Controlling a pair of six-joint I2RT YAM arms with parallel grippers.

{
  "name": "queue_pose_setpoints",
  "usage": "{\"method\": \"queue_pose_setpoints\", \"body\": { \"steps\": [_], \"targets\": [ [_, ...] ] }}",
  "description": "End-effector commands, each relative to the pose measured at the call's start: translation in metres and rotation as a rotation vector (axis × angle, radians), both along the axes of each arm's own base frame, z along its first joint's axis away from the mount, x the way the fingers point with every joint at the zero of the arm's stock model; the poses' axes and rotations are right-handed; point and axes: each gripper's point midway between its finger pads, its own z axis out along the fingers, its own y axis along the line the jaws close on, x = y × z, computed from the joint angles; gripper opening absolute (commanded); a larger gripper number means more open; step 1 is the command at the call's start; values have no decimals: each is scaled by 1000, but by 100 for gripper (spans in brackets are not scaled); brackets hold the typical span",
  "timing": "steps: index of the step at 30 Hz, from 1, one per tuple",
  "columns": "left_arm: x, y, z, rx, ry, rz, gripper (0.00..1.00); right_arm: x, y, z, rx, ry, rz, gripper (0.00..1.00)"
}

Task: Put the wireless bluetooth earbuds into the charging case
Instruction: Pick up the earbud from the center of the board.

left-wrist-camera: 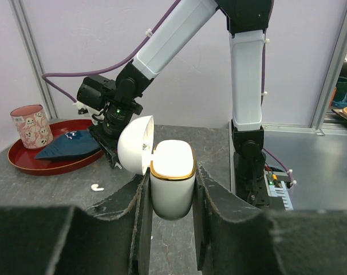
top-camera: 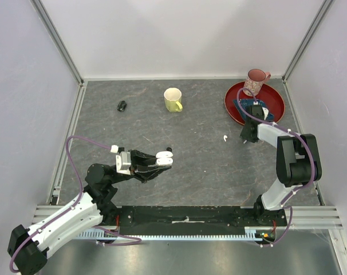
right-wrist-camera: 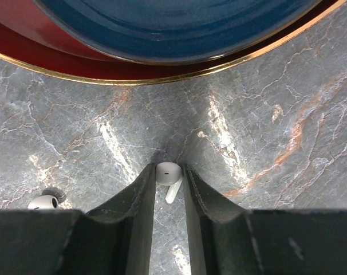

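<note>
I judge the step in hand to be the pickup of the first white earbud (right-wrist-camera: 171,188). It lies on the grey surface (top-camera: 208,166) just in front of the red plate (top-camera: 275,112), and my right end effector (right-wrist-camera: 169,168) is down over it, one finger close on either side of the bud's head. The gap is so slight that I cannot tell whether the pads already bear on it or are just short of contact. A second white earbud (right-wrist-camera: 43,201) lies near, off to one side on the surface. My left end effector (left-wrist-camera: 172,175) is clenched on the charging case (left-wrist-camera: 172,197), holding it upright above the surface with the lid (left-wrist-camera: 134,143) swung open, well apart from the right arm. The next move, as I read it, calls for a firm pinch on a tiny glossy thing that could squirt out, then a lift and a carry across to the case. The stem must line up with its socket.
</note>
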Motion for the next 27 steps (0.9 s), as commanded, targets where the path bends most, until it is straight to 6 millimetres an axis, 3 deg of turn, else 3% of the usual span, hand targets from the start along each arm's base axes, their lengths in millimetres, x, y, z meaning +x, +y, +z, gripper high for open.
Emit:
{"method": "queue_pose_setpoints", "body": {
  "steps": [1, 9, 14, 20, 24, 27],
  "targets": [
    [0, 3, 11, -35, -45, 17, 2, -1, 2, -5, -7, 31, 4, 32],
    [0, 3, 11, -35, -41, 16, 2, -1, 3, -5, -9, 31, 8, 27],
    [1, 3, 10, -36, -33, 19, 2, 3, 6, 10, -12, -15, 22, 24],
    [4, 4, 10, -44, -10, 36, 2, 9, 20, 53, -9, -146, 57, 20],
    [8, 5, 13, -60, 9, 55, 2, 5, 34, 92, 0, -263, 92, 20],
    [13, 5, 13, -62, 33, 73, 2, -2, 56, 121, 16, -350, 149, 20]
  ]
}}
